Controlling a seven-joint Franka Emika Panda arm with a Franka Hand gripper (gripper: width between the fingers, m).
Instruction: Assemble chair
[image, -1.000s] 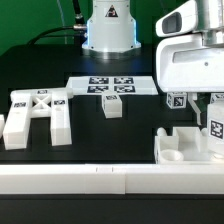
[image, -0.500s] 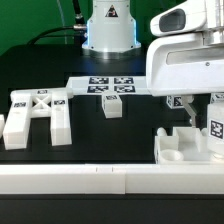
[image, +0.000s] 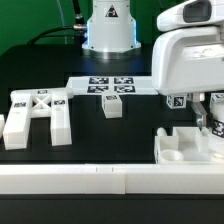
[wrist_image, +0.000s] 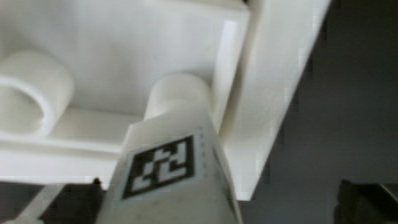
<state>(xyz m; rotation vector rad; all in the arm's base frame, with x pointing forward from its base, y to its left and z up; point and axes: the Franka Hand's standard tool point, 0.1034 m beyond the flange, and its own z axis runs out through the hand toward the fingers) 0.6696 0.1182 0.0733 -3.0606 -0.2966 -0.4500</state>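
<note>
Chair: chunky white plastic seat block (image: 188, 146) near black worktop's front edge, tagged white leg (wrist_image: 173, 150) standing in it. Gripper (image: 212, 117) spread wide, holding nothing. Risk: fingers nudging unseated leg askew.

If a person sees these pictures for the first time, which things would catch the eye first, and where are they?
The big white robot arm fills the exterior view's upper right, with its open claw low over the seat block at the lower right. In the wrist view, a tagged peg stands close up against that block. On the exterior view's left, the H-shaped piece lies on the black table.
</note>
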